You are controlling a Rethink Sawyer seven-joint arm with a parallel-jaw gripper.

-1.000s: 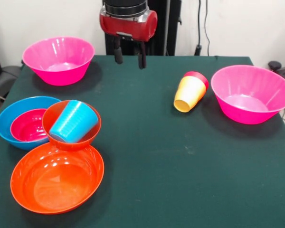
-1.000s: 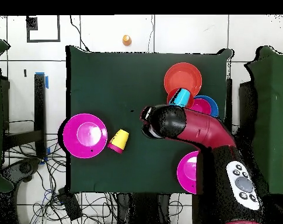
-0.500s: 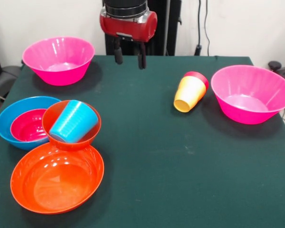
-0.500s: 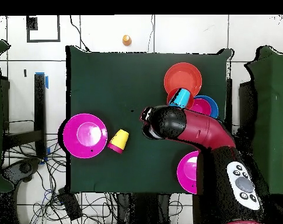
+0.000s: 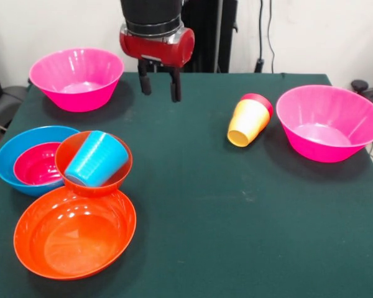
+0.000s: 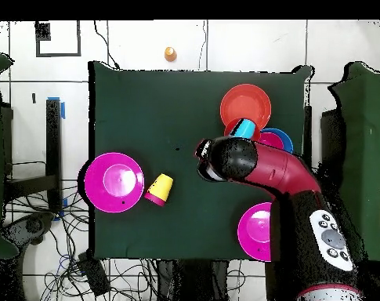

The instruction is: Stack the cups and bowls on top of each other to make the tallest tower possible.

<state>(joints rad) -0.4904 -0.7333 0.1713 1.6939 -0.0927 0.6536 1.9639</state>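
Observation:
My gripper (image 5: 158,84) hangs open and empty above the table's far middle, right of a large pink bowl (image 5: 76,77). A second large pink bowl (image 5: 329,121) stands at the right. Beside it a yellow cup (image 5: 247,121) lies on its side, with a red cup (image 5: 260,99) nested in it. At the left, a blue bowl (image 5: 9,155) holds a small crimson bowl (image 5: 37,164). A small orange bowl (image 5: 93,186) holds a tilted blue cup (image 5: 97,159) and leans on the blue bowl and on a wide orange bowl (image 5: 74,233). From overhead, the arm (image 6: 255,165) covers the gripper.
In the overhead view, a small orange object (image 6: 170,53) sits on the floor beyond the table's far edge. Dark green cloth (image 5: 236,217) covers the table. Cables lie on the floor around the pedestal side.
In the front view the gripper has shifted left, toward the left pink bowl. The bowls and cups have not moved.

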